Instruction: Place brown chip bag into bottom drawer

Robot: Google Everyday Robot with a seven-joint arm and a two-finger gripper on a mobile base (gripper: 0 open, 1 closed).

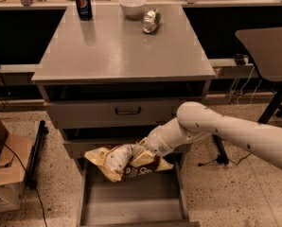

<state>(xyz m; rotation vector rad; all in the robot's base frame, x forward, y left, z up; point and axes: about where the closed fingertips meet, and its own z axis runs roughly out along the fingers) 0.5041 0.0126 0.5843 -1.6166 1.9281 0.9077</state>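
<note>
A big grey cabinet fills the middle of the frame, and its flat top is smooth and a bit shiny. At the far edge of the top, near the upper middle of the frame, stand a blue soda can, a white bowl and a small shiny can lying on its side just beside the bowl. Under the top there is a dark open gap, and below it a shut drawer with a black handle. The bottom drawer is pulled out toward the lower edge of the frame, and its grey floor shows. The white arm comes in from the right side and bends down to the front of the cabinet. The gripper is at the end of the arm, in the lower middle of the frame, and it is closed tight on the brown chip bag. The bag hangs in the air over the back part of the bottom drawer and does not touch its floor. The bag sticks out to the left of the gripper, all crinkled. The room has a speckled stone floor. A cardboard box sits at the lower left, with black cables near it. A dark table stands at the right edge. A long counter runs along the top of the frame.
</note>
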